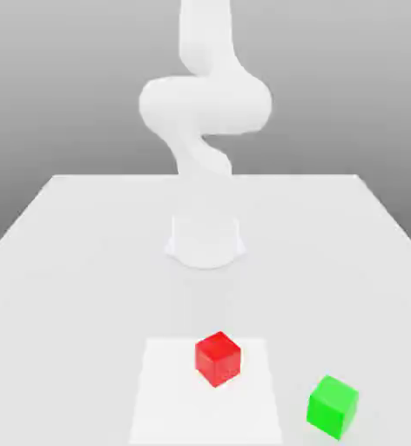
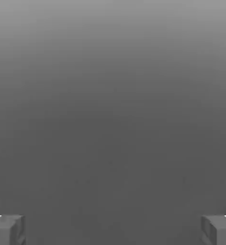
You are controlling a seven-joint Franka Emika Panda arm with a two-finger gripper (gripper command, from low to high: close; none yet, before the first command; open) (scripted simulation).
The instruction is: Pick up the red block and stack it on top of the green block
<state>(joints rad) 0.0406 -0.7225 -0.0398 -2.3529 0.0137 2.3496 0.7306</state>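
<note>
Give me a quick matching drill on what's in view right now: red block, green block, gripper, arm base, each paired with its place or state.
Things:
1. red block
2. green block
3. gripper
4. arm base

Places or states:
A. open, nothing between its fingers
B. on the pale square patch of the table
C. mid-table, behind both blocks
D. on bare table, toward the exterior view's right of the patch

Pairs: 1-B, 2-D, 3-A, 4-C

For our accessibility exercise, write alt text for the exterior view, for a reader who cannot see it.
A red block and a green block sit apart on a white table, the green one nearer the camera and toward the exterior view's right. Behind them a white robot arm rises from its base.
</note>
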